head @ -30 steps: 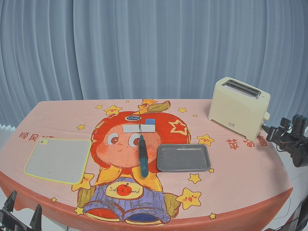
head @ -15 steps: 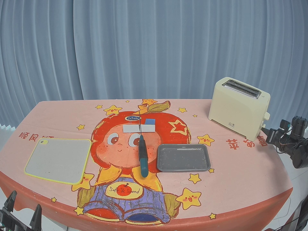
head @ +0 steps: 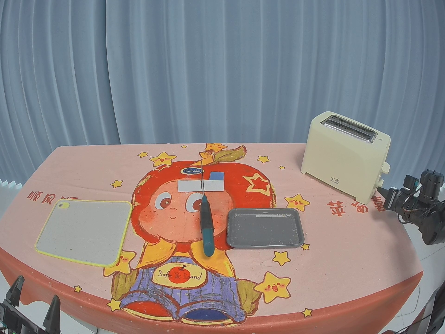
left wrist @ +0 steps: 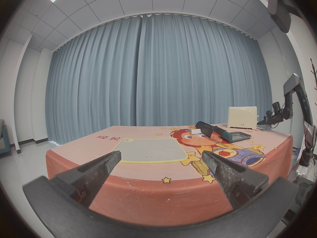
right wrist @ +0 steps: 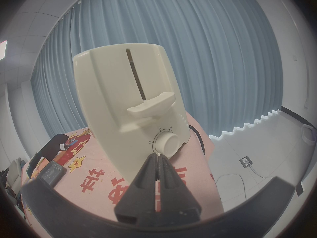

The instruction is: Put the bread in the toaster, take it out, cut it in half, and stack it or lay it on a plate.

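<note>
Hovering with right hand point(right wrist: 158, 156) pinched shut, empty, just beside toaster point(right wrist: 122, 93) dial point(right wrist: 166, 144); left hand point(left wrist: 161, 156) spread wide, empty, before bench point(left wrist: 148, 185).

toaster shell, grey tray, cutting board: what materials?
Toaster: the cream shell looks like moulded plastic, smooth and semi-gloss with rounded edges. The slot frame on top looks metallic.
Grey tray: matte and speckled with a rolled rim. It could be plastic or coated metal; I can't tell which.
Cutting board: thin, pale and matte with a yellow-green edge, probably plastic.

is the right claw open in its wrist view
No, the right claw has both fingers pressed together, with its tips close by the dial of the toaster.
</note>
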Available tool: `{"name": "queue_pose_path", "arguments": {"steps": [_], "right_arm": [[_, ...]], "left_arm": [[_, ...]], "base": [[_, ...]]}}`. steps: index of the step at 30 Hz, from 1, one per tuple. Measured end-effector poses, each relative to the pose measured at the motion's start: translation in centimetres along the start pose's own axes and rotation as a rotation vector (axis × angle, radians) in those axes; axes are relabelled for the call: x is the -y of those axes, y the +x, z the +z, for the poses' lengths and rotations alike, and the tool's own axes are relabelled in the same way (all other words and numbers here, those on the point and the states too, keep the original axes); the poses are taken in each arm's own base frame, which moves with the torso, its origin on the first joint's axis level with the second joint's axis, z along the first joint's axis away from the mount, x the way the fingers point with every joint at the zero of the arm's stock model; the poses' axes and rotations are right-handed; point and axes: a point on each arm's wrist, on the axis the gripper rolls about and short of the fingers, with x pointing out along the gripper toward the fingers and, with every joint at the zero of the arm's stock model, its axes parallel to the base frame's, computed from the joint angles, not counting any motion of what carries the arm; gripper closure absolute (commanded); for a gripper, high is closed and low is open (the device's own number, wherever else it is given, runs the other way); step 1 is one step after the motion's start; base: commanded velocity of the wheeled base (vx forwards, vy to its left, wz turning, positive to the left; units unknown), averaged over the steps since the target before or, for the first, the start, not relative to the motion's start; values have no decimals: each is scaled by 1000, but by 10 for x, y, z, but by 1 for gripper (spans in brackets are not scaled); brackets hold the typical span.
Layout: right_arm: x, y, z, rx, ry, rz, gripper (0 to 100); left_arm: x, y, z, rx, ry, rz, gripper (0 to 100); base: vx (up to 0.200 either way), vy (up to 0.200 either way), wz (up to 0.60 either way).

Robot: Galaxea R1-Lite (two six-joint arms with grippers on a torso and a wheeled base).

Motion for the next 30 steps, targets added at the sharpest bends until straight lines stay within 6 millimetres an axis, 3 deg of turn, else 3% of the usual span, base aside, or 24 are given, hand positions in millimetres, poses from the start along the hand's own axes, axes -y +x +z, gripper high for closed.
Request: {"name": "queue_pose_path", "arguments": {"steps": [30], "right_arm": [[-5,-4,-8,-25,-33,5,100]], "left_arm": [[0,0,0,0,0,-1,0]], "base": [[0,0,0]]}}
